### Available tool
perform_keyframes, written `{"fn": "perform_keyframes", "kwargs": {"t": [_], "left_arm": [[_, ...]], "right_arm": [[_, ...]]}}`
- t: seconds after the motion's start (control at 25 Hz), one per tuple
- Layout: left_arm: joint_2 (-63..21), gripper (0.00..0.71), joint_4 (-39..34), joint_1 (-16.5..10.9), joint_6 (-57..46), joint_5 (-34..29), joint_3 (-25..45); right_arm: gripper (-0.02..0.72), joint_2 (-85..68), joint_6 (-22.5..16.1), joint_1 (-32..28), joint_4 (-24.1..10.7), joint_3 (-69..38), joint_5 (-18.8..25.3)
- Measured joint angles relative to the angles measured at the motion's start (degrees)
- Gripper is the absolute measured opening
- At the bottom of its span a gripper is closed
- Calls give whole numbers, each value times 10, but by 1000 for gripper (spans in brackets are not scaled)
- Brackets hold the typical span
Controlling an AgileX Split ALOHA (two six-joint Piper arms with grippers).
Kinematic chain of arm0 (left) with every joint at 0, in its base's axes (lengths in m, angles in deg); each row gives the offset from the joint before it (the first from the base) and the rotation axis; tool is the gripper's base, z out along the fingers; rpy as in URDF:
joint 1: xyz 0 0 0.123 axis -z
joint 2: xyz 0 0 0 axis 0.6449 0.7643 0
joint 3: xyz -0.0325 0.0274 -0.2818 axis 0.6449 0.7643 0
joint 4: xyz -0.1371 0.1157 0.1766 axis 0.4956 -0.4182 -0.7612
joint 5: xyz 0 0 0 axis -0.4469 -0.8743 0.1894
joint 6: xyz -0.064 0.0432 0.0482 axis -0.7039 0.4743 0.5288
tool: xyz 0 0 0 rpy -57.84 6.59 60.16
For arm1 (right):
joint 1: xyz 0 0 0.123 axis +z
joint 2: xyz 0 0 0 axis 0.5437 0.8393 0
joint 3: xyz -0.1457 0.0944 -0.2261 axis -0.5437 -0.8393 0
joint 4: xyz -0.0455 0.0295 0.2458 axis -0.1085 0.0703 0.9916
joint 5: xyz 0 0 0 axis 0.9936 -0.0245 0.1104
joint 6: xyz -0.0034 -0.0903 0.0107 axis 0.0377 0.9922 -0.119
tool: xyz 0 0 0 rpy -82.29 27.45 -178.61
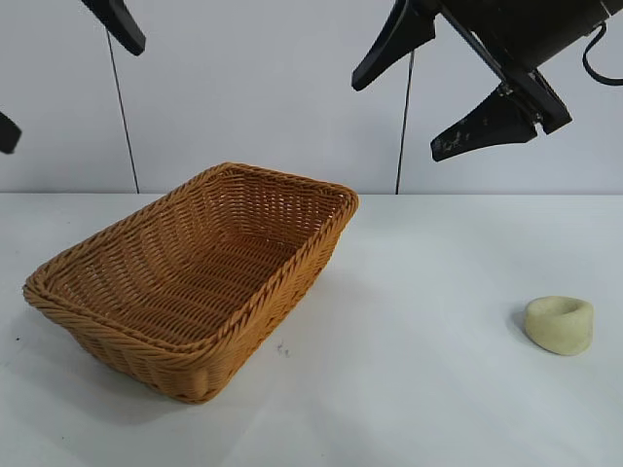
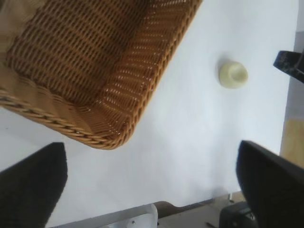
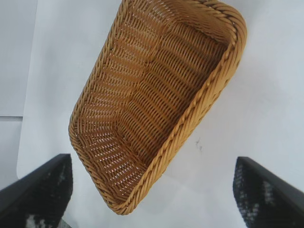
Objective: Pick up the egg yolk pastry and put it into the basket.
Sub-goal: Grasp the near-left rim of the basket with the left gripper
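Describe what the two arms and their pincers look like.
Both are black. The right pincer has two tapered, wedge-shaped fingers with scuffed pale marks, on a dark body with a black cable looping behind. Of the left pincer only two pointed black fingers show. Up close, the right fingers look textured.

White table and panelled wall

A matte white table (image 1: 428,389) fills the lower part of the exterior view and runs back to a pale grey wall (image 1: 263,107). Two thin dark vertical seams (image 1: 123,107) divide that wall into panels, one at the left and one right of centre. A small dark fleck (image 1: 282,348) marks the tabletop near the middle. In the left wrist view, a strip of tan floor (image 2: 292,142) shows past the table's edge.
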Motion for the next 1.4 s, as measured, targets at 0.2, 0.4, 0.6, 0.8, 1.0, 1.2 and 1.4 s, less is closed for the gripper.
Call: {"fn": "perform_keyframes", "kwargs": {"t": [0.2,0.4,0.6,0.8,1.0,1.2,1.4], "left_arm": [[-27,692,0,28,-78,27,67],[-16,692,-15,120,-154,94,84],[35,692,-100,146,-274,121,84],[96,692,-159,146,-375,183,84],[171,692,-166,146,-406,256,86],[247,692,-167,135,-422,330,86],[280,692,-170,100,-423,343,88]], "right_arm": [[655,0,0,0,2,0,0],[655,0,0,0,2,0,-1],[655,0,0,0,2,0,-1],[655,0,0,0,4,0,-1],[655,0,0,0,4,0,-1],[655,0,0,0,4,0,1],[655,0,0,0,4,0,1]]}}
